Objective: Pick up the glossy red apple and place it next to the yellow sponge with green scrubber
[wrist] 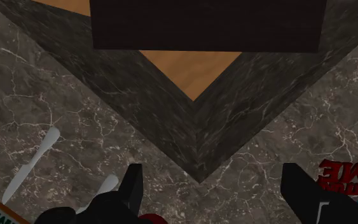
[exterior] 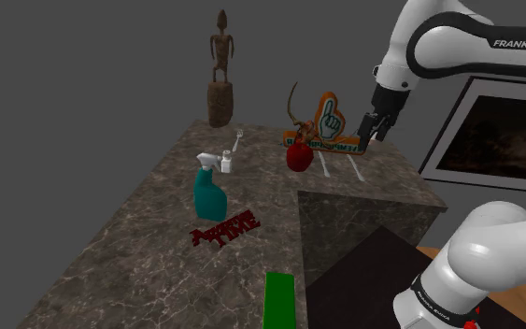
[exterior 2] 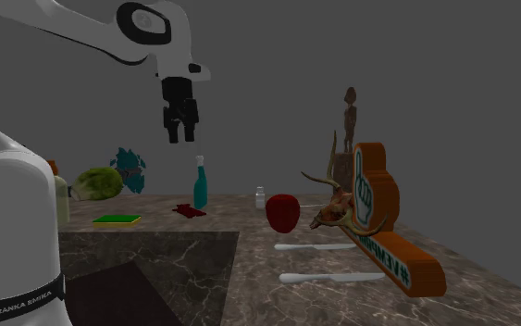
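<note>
Starting at the left of the shoulder view, we see a teal spray bottle (exterior: 210, 192) standing on the dark marble counter (exterior: 139, 243), with flat red lettering (exterior: 224, 227) lying just in front of it. At the bottom middle of the frame lies the sponge (exterior: 278, 299), its green face up. Well apart from it, up towards the middle of the frame, the red apple (exterior: 299, 156) rests on the counter just beside an orange foam-finger sign (exterior: 335, 120). Further right and higher hangs the gripper (exterior: 375, 131). So the relation that matters is this: the apple lies down and to the left of the gripper in this view, and down and to the right of it in the second exterior view. We judge the apple round enough that no grasp axis is favoured. The wrist view looks down on the counter's inner corner, so we take it the hand hangs over that notch, not over the fruit. Its black fingers (wrist: 133, 188) stand wide apart with nothing between them. At the right, the white arm rises from its stand, bends over at the top of the frame, and drops its wrist so the fingers point down.
</note>
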Controlling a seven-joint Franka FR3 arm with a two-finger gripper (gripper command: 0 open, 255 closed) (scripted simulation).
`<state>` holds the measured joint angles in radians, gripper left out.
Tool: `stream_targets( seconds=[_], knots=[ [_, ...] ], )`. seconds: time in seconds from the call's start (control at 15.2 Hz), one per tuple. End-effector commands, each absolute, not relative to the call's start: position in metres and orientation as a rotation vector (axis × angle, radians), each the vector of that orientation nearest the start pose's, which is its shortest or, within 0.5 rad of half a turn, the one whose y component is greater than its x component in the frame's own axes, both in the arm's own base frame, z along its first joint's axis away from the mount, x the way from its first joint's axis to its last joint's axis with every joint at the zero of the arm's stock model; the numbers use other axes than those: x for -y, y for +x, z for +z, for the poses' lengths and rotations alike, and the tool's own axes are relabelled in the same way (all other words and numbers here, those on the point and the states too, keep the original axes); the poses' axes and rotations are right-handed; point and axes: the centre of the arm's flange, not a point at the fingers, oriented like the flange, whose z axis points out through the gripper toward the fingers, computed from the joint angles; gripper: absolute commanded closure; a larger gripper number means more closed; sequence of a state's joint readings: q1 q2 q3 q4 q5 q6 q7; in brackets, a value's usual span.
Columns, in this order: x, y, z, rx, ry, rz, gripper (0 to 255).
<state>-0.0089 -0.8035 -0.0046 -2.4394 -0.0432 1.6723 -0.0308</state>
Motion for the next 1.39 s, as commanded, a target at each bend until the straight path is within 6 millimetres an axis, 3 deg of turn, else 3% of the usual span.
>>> stream_targets(
  seconds=[0.0, 0.66, 1.32],
  knots=[
    [0.009, 0.31, 0.565, 0.035, -3.181, -0.057, 0],
    [0.02, 0.401, 0.497, -0.197, -3.193, -0.295, 0],
    [0.047, 0.498, 0.443, -0.433, -3.169, -0.534, 0]
  ],
)
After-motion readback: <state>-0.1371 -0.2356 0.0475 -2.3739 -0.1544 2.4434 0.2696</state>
